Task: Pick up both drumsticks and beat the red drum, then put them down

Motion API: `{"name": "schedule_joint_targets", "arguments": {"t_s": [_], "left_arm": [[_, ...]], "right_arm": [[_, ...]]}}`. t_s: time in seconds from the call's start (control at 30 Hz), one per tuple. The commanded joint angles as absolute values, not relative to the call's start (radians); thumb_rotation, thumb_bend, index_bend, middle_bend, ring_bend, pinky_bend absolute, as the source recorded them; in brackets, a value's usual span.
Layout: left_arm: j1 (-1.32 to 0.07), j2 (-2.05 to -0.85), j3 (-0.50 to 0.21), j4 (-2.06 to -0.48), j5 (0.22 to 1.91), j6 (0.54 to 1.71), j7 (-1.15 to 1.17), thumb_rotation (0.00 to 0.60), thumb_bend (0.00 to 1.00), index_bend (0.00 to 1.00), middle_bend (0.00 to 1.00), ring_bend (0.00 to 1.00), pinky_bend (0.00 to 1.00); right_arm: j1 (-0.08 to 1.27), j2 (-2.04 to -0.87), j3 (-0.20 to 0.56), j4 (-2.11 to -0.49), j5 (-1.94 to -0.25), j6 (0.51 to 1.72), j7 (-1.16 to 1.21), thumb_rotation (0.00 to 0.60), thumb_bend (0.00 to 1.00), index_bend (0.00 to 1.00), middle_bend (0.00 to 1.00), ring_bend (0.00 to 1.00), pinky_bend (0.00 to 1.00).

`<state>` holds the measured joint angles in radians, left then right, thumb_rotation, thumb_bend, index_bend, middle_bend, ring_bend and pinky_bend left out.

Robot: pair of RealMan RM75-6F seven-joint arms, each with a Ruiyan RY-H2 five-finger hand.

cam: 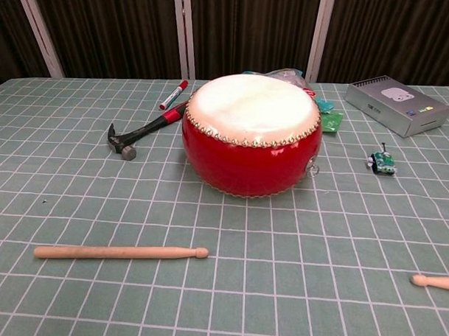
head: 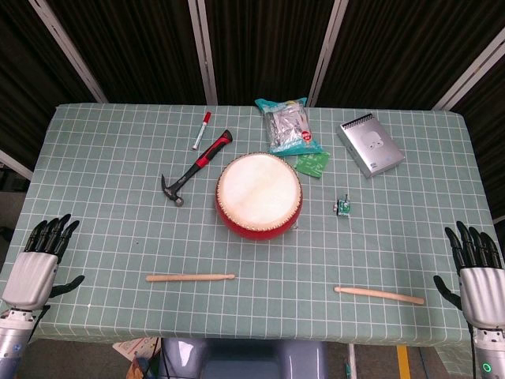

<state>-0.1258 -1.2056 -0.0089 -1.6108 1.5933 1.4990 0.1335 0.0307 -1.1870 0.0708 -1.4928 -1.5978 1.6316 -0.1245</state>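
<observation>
The red drum (head: 259,196) with a pale skin stands upright in the middle of the green checked table; the chest view shows the drum (cam: 251,136) close up. One wooden drumstick (head: 190,277) lies flat in front of it to the left, also seen as the drumstick (cam: 120,251) in the chest view. A second drumstick (head: 379,294) lies front right; only the tip of this second drumstick (cam: 434,281) shows in the chest view. My left hand (head: 38,264) hovers open at the table's left front corner. My right hand (head: 476,276) is open at the right front corner. Both hold nothing.
A red-handled hammer (head: 196,167) and a red marker (head: 201,130) lie left of the drum. Behind it are a plastic bag (head: 289,126) and a green packet (head: 312,164). A grey box (head: 370,144) and a small toy (head: 343,206) sit to the right.
</observation>
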Motion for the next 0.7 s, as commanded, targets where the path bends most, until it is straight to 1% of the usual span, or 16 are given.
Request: {"name": "schedule_joint_targets", "arguments": {"t_s": [0.03,0.4,0.47,0.5,0.53,0.57,0.6,0.63,0.7], "left_arm": [[-0.125,-1.205,-0.009,-1.611,1.593,1.499,0.13,0.6,0.0,0.0,0.0,0.0,0.0],[-0.125,-1.205,-0.011,-1.613,1.59,1.5,0.117,0.6,0.0,0.0,0.0,0.0,0.0],[-0.127,-1.205,-0.011,-1.613,1.588,1.496,0.115,0.6,0.0,0.0,0.0,0.0,0.0],[-0.127,-1.205,-0.011,-1.614,1.586,1.493,0.114,0.6,0.0,0.0,0.0,0.0,0.0],[-0.128,-1.205,-0.011,-1.615,1.584,1.49,0.114,0.6,0.0,0.0,0.0,0.0,0.0],[-0.129,-1.205,-0.012,-1.617,1.582,1.488,0.114,0.6,0.0,0.0,0.0,0.0,0.0],[-0.13,-1.206,-0.012,-1.618,1.581,1.486,0.115,0.6,0.0,0.0,0.0,0.0,0.0],[-0.13,-1.206,-0.012,-1.619,1.58,1.485,0.116,0.6,0.0,0.0,0.0,0.0,0.0],[-0.131,-1.206,-0.012,-1.622,1.58,1.484,0.116,0.6,0.0,0.0,0.0,0.0,0.0]], "right_arm": [[0.03,-1.185,0.069,-1.496,-1.597,1.628,-0.128,0.6,0.26,0.0,0.0,0.0,0.09],[0.033,-1.175,0.061,-1.512,-1.595,1.608,-0.136,0.6,0.26,0.0,0.0,0.0,0.1],[0.034,-1.174,0.059,-1.513,-1.595,1.602,-0.136,0.6,0.26,0.0,0.02,0.06,0.17],[0.034,-1.173,0.058,-1.517,-1.595,1.602,-0.138,0.6,0.26,0.0,0.06,0.14,0.26],[0.034,-1.173,0.058,-1.519,-1.595,1.601,-0.141,0.6,0.26,0.0,0.12,0.23,0.36],[0.034,-1.174,0.057,-1.521,-1.596,1.601,-0.145,0.6,0.26,0.0,0.18,0.29,0.43],[0.034,-1.174,0.056,-1.524,-1.597,1.599,-0.149,0.6,0.26,0.0,0.31,0.43,0.56],[0.033,-1.174,0.053,-1.532,-1.597,1.597,-0.149,0.6,0.26,0.01,0.38,0.51,0.62],[0.034,-1.172,0.044,-1.554,-1.597,1.583,-0.149,0.6,0.26,0.06,0.6,0.74,0.79]]}}
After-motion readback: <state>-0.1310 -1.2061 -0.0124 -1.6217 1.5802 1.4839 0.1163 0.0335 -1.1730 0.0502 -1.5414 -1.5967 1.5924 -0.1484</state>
